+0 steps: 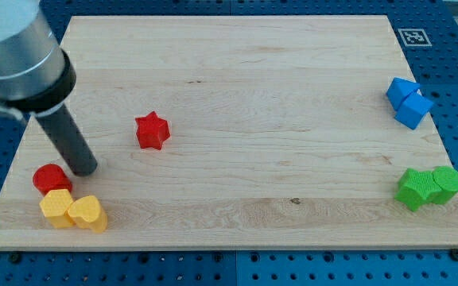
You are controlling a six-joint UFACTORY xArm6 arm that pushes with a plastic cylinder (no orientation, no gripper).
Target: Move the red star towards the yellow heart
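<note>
The red star (152,130) lies on the wooden board (253,95) left of centre. The yellow heart (87,212) sits near the bottom left corner, touching a second yellow block (56,207) on its left. A red round block (51,179) sits just above that yellow block. My tip (86,169) rests on the board to the right of the red round block, below and left of the red star, and above the yellow heart. It touches no block that I can see.
Two blue blocks (408,102) sit together at the right edge, upper part. A green star-like block (414,189) and a green round block (448,183) sit together at the lower right. A marker tag (413,36) is at the top right corner.
</note>
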